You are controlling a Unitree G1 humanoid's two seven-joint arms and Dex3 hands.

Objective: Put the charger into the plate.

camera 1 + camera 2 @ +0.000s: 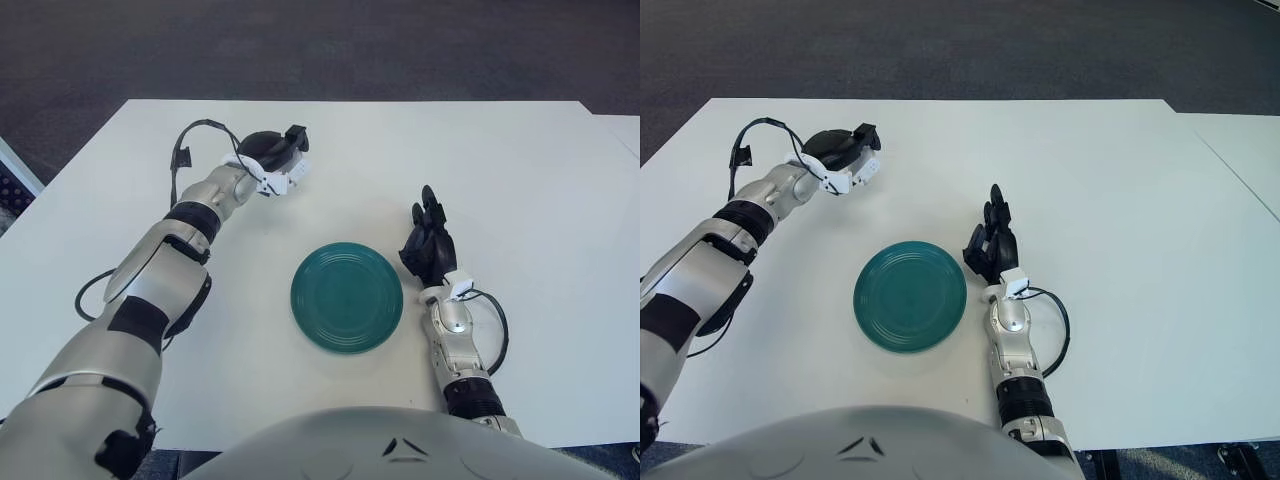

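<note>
Big white table [520,180] takes up most of the view, with dark carpet [320,45] behind its far edge. A round teal plate [347,297] sits near the robot's side of the table, roughly centred, with nothing on it. The left arm stretches out well past the plate toward the far left, and the left hand [268,155] is up there with its fingers curled around something white, which I think is the charger [293,137], though it's mostly hidden by the fingers so I can't say much about its shape. So the charger is well apart from the plate. The right hand [430,245] is just beside the plate's right edge, fingers loose and stretched forward, holding nothing.
</note>
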